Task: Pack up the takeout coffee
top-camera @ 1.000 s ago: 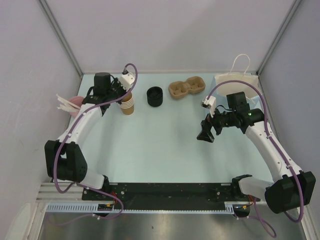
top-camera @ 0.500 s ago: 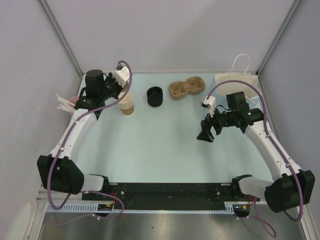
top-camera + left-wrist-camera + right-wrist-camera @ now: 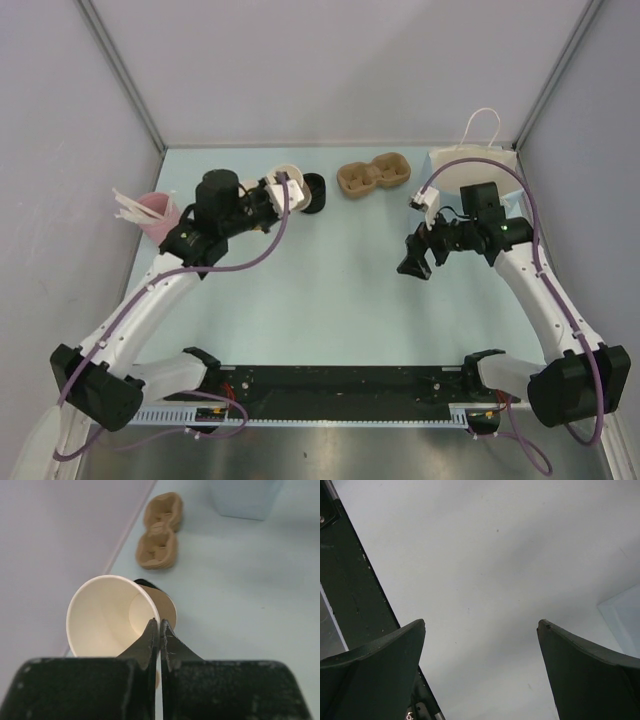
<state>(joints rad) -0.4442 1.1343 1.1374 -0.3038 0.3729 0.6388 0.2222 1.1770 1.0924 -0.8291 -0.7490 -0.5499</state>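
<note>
Cup [image 3: 107,615] has moved right since a second ago, from near the pink cup [image 3: 157,212] to just beside the black lid [image 3: 316,188], tipped on its side; left gripper [image 3: 159,626] clamped on its rim, jaws nearly touching; right gripper [image 3: 412,262] barely shifted, jaws wide apart, empty

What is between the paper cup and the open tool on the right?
The black lid, then bare blue table, lie between the paper cup and the right tool; the top view shows it. The brown carrier sits farther back.
</note>
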